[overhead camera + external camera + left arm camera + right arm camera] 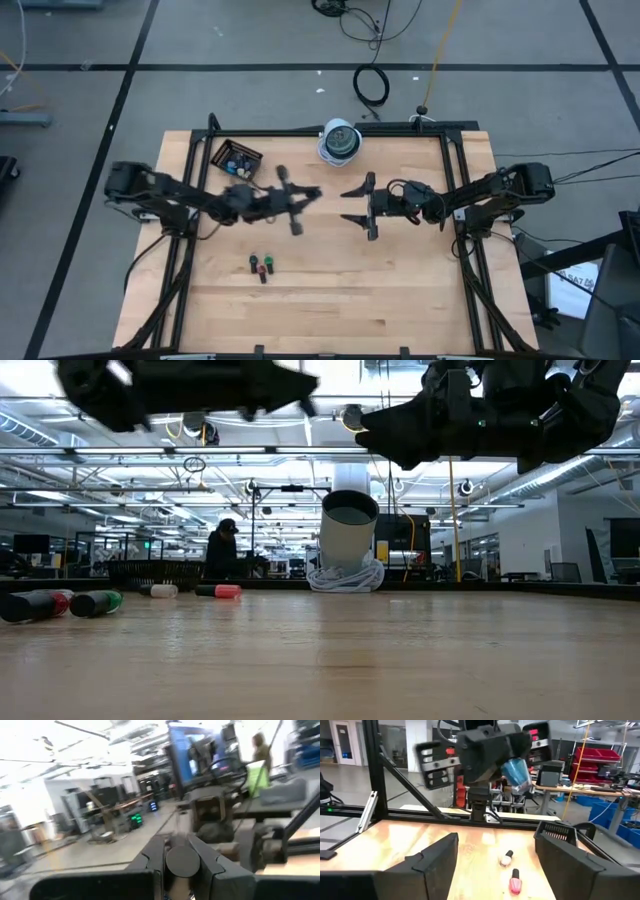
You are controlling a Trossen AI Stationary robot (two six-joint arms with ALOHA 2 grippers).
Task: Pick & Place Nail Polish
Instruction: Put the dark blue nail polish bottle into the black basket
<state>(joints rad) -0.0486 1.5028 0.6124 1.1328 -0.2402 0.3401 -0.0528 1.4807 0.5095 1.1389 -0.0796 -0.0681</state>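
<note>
Nail polish-wise, the left gripper [303, 196] is up in the air over the middle of the table [400, 290], arm stretched out level, jaws clenched on a blue bottle [516, 774] that sticks out tilted in the right wrist view. Right gripper [360, 205] faces it from just across, also raised, arm reaching in sideways with jaws spread wide and nothing in them. Loose bottles on the wood: a red one [254, 262] and green one [267, 263] side by side near the front, plus a white one [158, 591] and pink one [219, 591] lying farther back by the black tray [237, 157].
</note>
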